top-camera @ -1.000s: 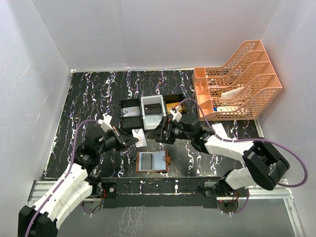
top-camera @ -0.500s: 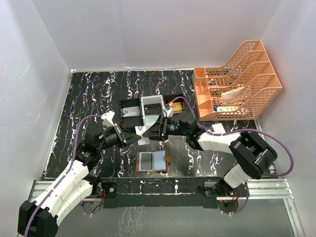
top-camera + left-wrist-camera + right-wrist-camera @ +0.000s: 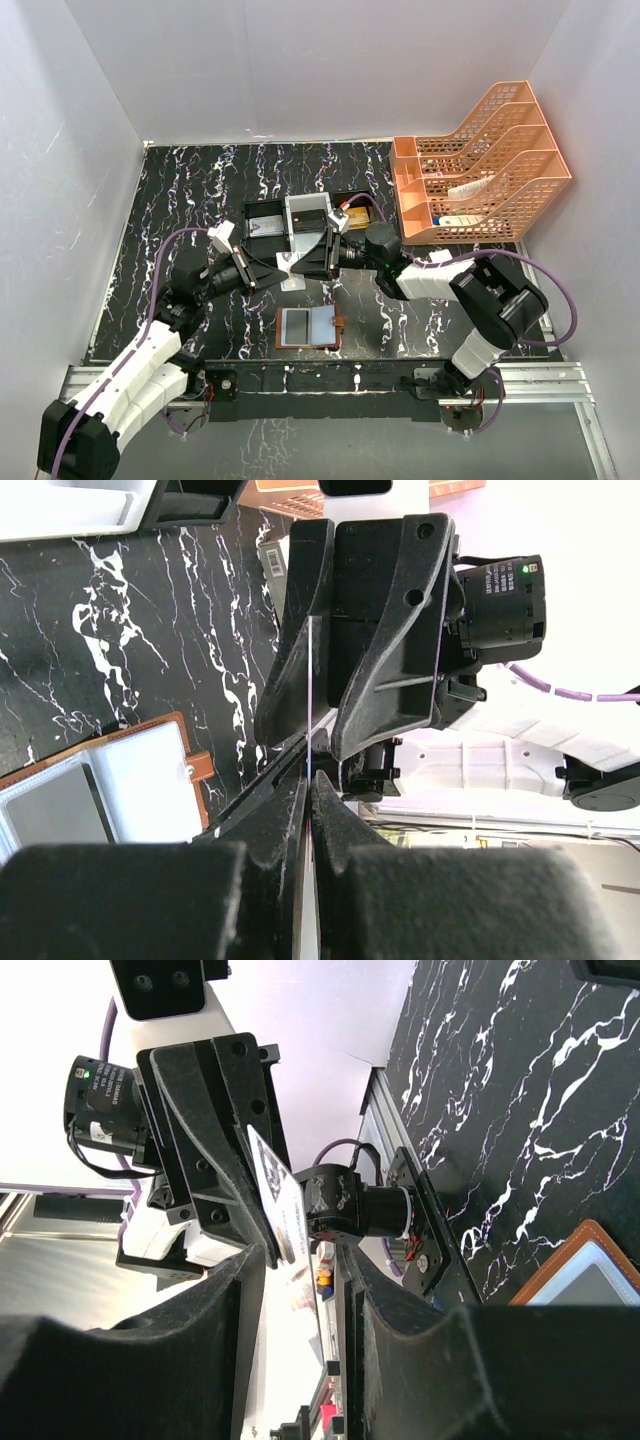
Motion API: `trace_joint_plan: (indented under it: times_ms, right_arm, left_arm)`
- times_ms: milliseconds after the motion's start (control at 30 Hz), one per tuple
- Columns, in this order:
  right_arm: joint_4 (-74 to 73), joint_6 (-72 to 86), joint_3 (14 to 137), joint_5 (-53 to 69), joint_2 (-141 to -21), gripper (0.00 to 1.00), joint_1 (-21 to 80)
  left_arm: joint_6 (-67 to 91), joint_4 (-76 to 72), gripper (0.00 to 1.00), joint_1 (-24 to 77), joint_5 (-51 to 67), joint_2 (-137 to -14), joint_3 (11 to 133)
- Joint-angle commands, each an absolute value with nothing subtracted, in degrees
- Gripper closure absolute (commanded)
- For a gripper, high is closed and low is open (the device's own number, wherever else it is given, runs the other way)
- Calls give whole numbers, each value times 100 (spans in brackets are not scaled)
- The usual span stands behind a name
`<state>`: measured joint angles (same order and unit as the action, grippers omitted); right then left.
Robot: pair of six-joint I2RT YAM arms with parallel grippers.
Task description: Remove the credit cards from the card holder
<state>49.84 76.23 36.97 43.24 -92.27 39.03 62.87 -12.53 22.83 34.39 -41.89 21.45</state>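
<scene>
Left gripper (image 3: 308, 785) pinched closed on credit card (image 3: 310, 670), held edge-on. Right gripper (image 3: 300, 1255) fingers straddle the card's far end, partly open; contact indeterminate.

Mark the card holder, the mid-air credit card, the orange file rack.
card holder (image 3: 322, 323), top view, pale inner pocket.
credit card (image 3: 279, 1197), right wrist view, printed face.
orange file rack (image 3: 520, 175), top view, mesh side wall.
</scene>
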Motion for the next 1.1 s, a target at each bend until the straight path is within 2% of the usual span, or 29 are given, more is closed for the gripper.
trace_joint_plan:
  times_ms: [0, 367, 400, 500, 633, 933, 1067]
  right_arm:
    - [5629, 7726, 4030, 4531, -9302, 69, 3844]
    - [5932, 7893, 4174, 4638, -9530, 82, 3745]
    - [5928, 7893, 4209, 4634, -9551, 82, 3752]
    - [5898, 7892, 4321, 4619, -9621, 74, 3749]
    - [5895, 7917, 4426, 4625, -9720, 73, 3751]
    - [6211, 8137, 4436, 4527, -9729, 88, 3749]
    - [6378, 8268, 4444, 4565, -9780, 90, 3752]
  left_arm:
    - [6334, -1868, 100, 2035, 4027, -4326, 2310]
    - [6786, -2773, 100, 1237, 5015, -4596, 2043]
    - [6771, -2822, 100, 1237, 5071, -4658, 2043]
    - [6826, -3061, 100, 1230, 5211, -4814, 2048]
    - [6851, -3289, 100, 1225, 5450, -5014, 2110]
    - [6646, -3052, 100, 1221, 5479, -5051, 2131]
    - [6699, -3197, 100, 1217, 5466, -5118, 2098]
